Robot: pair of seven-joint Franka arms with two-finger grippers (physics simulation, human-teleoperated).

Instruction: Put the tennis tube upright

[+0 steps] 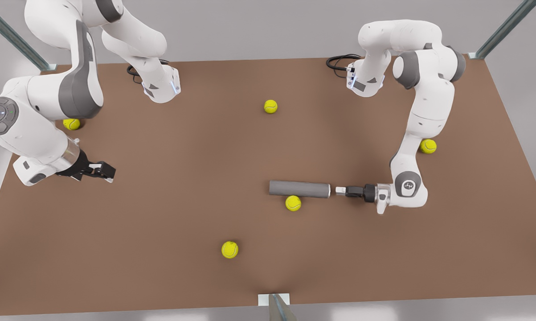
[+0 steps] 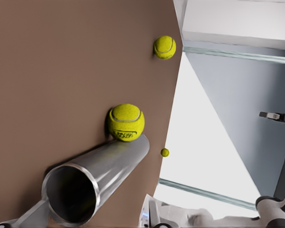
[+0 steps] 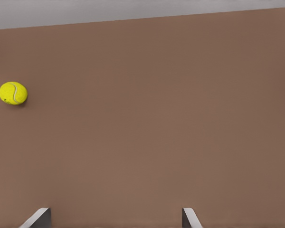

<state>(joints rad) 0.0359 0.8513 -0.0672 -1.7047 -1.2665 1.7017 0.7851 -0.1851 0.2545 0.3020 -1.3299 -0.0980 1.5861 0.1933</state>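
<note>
Where tennis tube (image 1: 299, 188) lies, left fingers (image 1: 340, 190) beside.

- You had the left tool (image 1: 337, 190) level with the tennis tube (image 1: 299, 188), just off its open end.
- A tennis ball (image 1: 293, 203) touched the tube's near side, blocking a pass there.
- The tube's far side lay open.
- The right tool (image 1: 108, 174), fingers apart, hung over bare counter (image 1: 169, 214).
</note>
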